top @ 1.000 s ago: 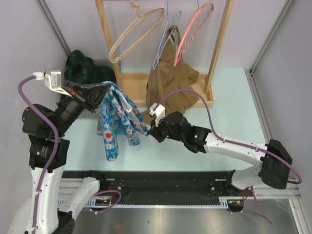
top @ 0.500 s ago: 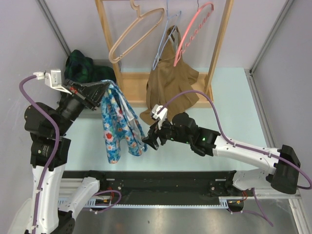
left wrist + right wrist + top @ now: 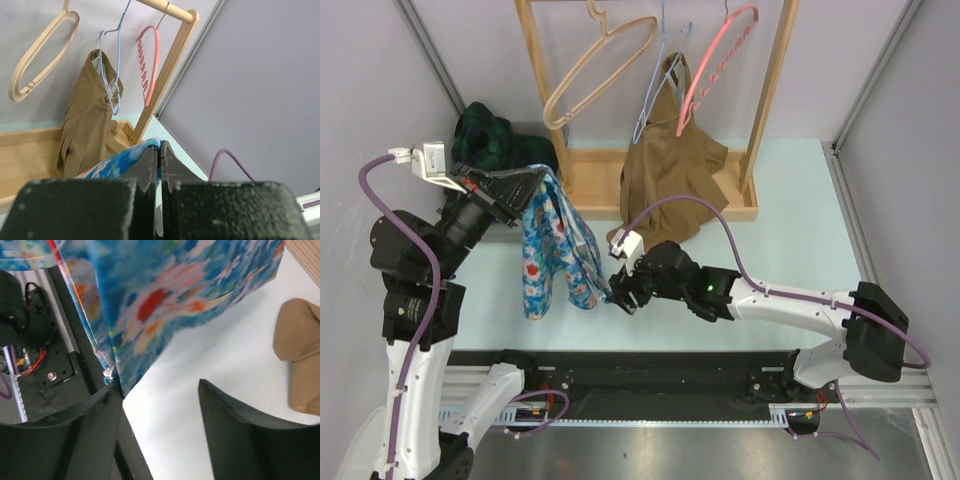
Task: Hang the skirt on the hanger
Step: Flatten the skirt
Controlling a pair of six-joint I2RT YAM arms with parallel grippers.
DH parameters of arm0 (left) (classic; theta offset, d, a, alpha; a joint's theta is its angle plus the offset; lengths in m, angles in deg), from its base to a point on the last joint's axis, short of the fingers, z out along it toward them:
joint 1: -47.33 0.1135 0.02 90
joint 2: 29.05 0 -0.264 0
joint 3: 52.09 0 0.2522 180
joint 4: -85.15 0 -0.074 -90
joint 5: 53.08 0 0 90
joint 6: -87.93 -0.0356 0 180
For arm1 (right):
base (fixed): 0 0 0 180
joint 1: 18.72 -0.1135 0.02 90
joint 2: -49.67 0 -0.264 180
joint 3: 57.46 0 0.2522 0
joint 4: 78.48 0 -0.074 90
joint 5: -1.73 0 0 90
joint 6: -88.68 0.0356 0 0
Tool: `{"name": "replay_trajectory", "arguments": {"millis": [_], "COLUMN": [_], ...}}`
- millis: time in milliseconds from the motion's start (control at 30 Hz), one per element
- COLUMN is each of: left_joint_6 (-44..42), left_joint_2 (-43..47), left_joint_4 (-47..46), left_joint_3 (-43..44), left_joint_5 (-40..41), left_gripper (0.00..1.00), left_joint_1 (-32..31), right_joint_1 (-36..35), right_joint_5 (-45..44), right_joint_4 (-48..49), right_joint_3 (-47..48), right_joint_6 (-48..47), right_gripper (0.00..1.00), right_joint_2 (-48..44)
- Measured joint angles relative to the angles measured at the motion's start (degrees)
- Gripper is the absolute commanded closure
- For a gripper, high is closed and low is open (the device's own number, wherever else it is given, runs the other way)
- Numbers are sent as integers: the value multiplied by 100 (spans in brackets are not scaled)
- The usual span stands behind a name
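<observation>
The blue floral skirt (image 3: 555, 250) hangs from my left gripper (image 3: 542, 180), which is shut on its top edge; in the left wrist view the cloth (image 3: 115, 162) is pinched at the gripper (image 3: 159, 150). My right gripper (image 3: 618, 290) stands open at the skirt's lower corner. In the right wrist view the skirt (image 3: 165, 300) hangs just above the gripper (image 3: 160, 387) and brushes the left fingertip (image 3: 107, 395). A bare beige hanger (image 3: 595, 70) and a pink hanger (image 3: 720, 65) hang on the rack.
A brown garment (image 3: 670, 170) hangs from a blue wire hanger (image 3: 655, 90) on the wooden rack (image 3: 775, 100) and reaches down to its base. A dark green garment (image 3: 490, 135) lies at the back left. Grey walls stand on both sides.
My right gripper opened and let go of the skirt's hem, then shifted slightly left. The skirt dropped and now hangs straighter from the left gripper.
</observation>
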Motion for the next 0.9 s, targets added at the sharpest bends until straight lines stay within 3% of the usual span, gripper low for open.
{"name": "replay_trajectory", "arguments": {"millis": [133, 367, 433, 467, 533, 767, 900], "left_joint_6": [46, 122, 177, 205, 251, 177, -79], "left_joint_2": [7, 74, 140, 160, 177, 221, 411], "left_joint_4": [0, -46, -98, -138, -177, -83, 188], "left_joint_3": [0, -37, -101, -133, -162, -162, -289], "left_joint_5": [-70, -236, -284, -302, -308, -260, -260], "left_gripper": [100, 100, 100, 100, 100, 100, 100], "left_joint_1": [0, 0, 0, 0, 0, 0, 0], "right_joint_1": [17, 223, 240, 238, 238, 315, 901], "right_joint_5": [-291, -483, -413, -356, -232, -313, -455], "right_joint_4": [9, 306, 448, 505, 562, 151, -640], "right_joint_3": [74, 144, 149, 151, 179, 400, 402], "right_joint_6": [181, 422, 457, 459, 492, 601, 496], "right_gripper": [57, 58, 65, 81, 98, 100, 100], "right_joint_2": [144, 173, 173, 173, 184, 212, -227]}}
